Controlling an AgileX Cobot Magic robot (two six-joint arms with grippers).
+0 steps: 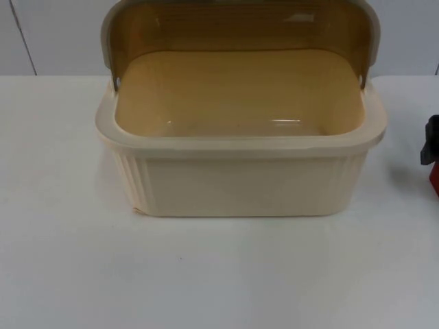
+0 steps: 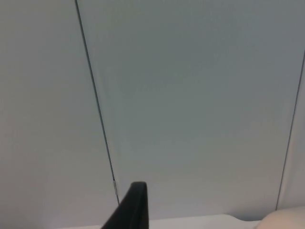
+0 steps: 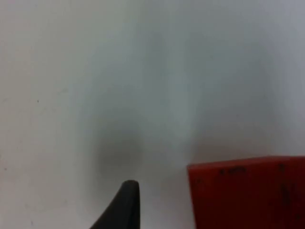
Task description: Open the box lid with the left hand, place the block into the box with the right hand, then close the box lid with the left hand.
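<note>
The cream ribbed box (image 1: 240, 181) stands mid-table with its amber see-through lid (image 1: 240, 24) swung up at the back, and its inside is bare. A red block (image 3: 248, 193) lies on the white table at the right edge, where a sliver of red block (image 1: 435, 179) also shows in the top view. My right gripper (image 1: 430, 140) hangs just above it, open, and its black fingertip (image 3: 125, 202) stays apart from the block's side. My left gripper (image 2: 136, 210) is raised and faces the grey partition wall, with a cream corner (image 2: 286, 220) beside it.
The white table (image 1: 82, 260) stretches wide in front of and to the left of the box. The grey partition wall (image 1: 55, 34) closes off the back, close behind the raised lid.
</note>
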